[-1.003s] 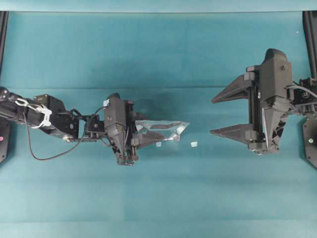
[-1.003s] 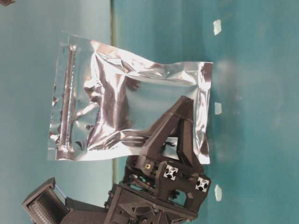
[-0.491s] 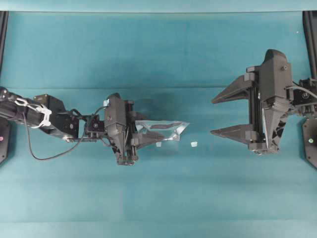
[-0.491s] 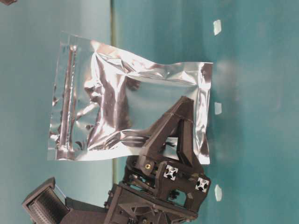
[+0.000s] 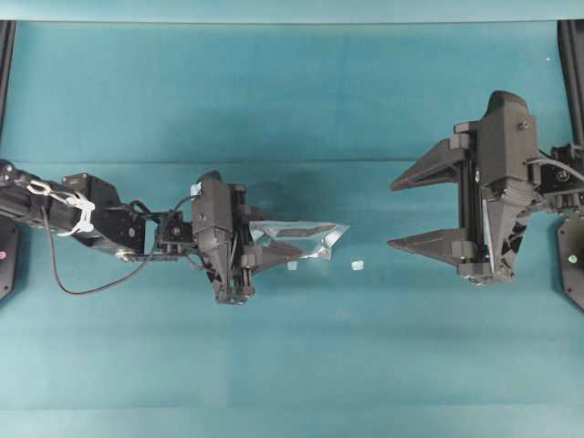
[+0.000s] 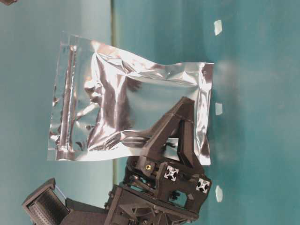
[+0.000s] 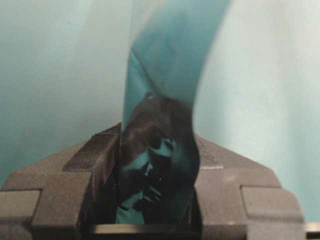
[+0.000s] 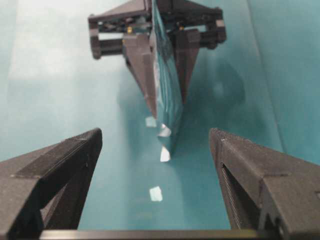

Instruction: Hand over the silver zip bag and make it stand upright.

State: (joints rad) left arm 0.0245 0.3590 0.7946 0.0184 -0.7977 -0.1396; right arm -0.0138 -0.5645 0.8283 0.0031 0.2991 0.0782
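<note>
Seen from overhead: silver zip bag clamped edge-on in the left gripper, free end pointing across the teal table toward the right gripper, parked well apart from the bag with jaws spread wide and holding nothing; small pale bits lying on the cloth between the bag and that waiting gripper. At table level: bag shown broadside, crinkled foil with the zip strip along one short edge, one black finger of the left gripper pressed over a corner of the opposite end; no sign of a second grip on the bag. From the left wrist: bag pinched firmly between both fingers, foil rising out of the clamp and mirroring the teal surface. From the right wrist: bag straight ahead in line with the gap between two wide-open fingers, not yet reached. Judged from this: pickup done, presentation for the exchange under way; transfer to the right gripper, release by the left, and standing the bag upright on the table all left to do.
</note>
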